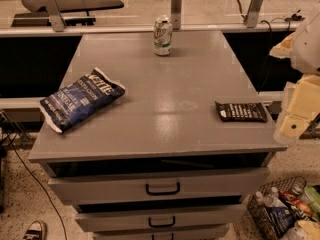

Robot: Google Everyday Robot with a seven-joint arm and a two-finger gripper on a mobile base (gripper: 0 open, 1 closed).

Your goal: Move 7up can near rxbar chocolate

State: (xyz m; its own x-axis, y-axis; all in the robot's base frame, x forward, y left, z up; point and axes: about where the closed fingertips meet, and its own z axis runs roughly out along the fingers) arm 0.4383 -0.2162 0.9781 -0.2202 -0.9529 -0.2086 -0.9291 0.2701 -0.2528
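Observation:
The 7up can (pixel 163 35) stands upright at the far middle edge of the grey table top (pixel 165 99). The rxbar chocolate (pixel 241 111), a flat dark bar with white lettering, lies near the table's right edge. The can and the bar are far apart. My gripper (pixel 291 127) hangs at the right side of the view, just off the table's right edge and to the right of the bar. It holds nothing that I can see.
A blue crinkled chip bag (pixel 80 105) lies at the table's left edge. Drawers with dark handles (pixel 163 189) sit under the top. A wire basket of bottles (pixel 285 211) stands on the floor at the lower right. A railing with posts (pixel 176 6) runs behind the table.

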